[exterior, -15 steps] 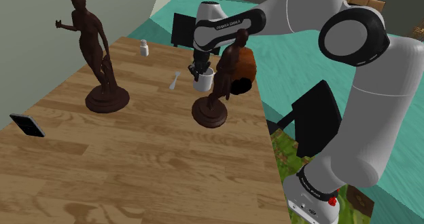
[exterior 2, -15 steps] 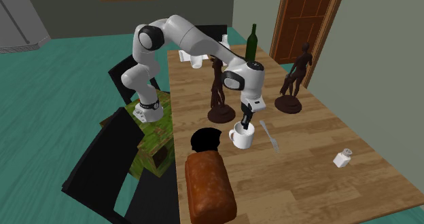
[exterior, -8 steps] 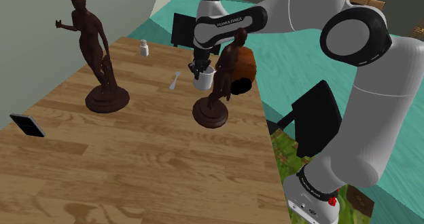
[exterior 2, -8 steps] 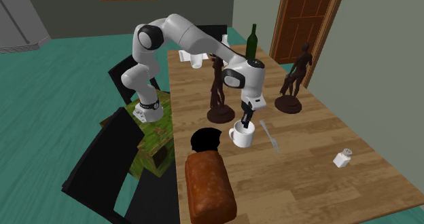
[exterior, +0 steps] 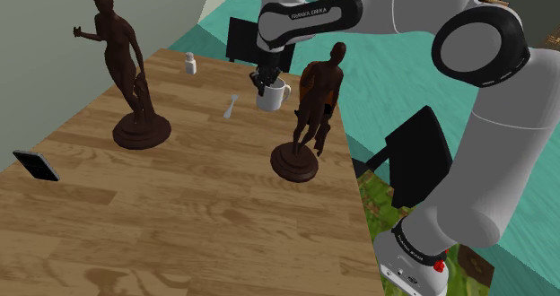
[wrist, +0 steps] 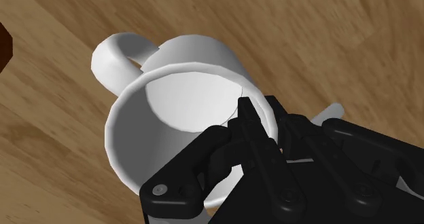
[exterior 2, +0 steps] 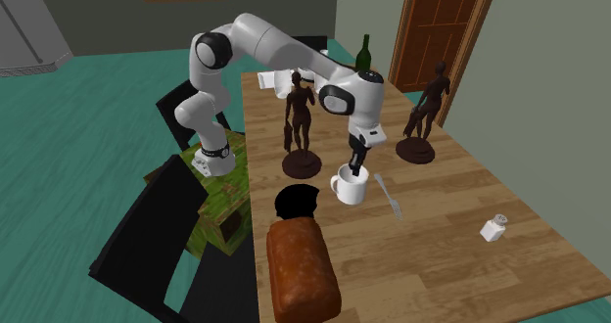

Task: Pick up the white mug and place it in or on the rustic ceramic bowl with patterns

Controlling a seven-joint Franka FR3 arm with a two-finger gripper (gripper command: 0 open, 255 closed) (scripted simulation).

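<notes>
The gripper [wrist: 260, 114] pinches the thin rim of the smooth, round white mug [wrist: 170, 100], its looped handle opposite, over the grained wooden table [wrist: 326, 39].

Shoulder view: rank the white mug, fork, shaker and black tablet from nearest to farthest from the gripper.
1. white mug, clasped at its rim by the gripper.
2. fork, on the table, just left of the mug in the shoulder view.
3. shaker, farther left, by the table's far edge.
4. black tablet, at the table's left edge.
</notes>
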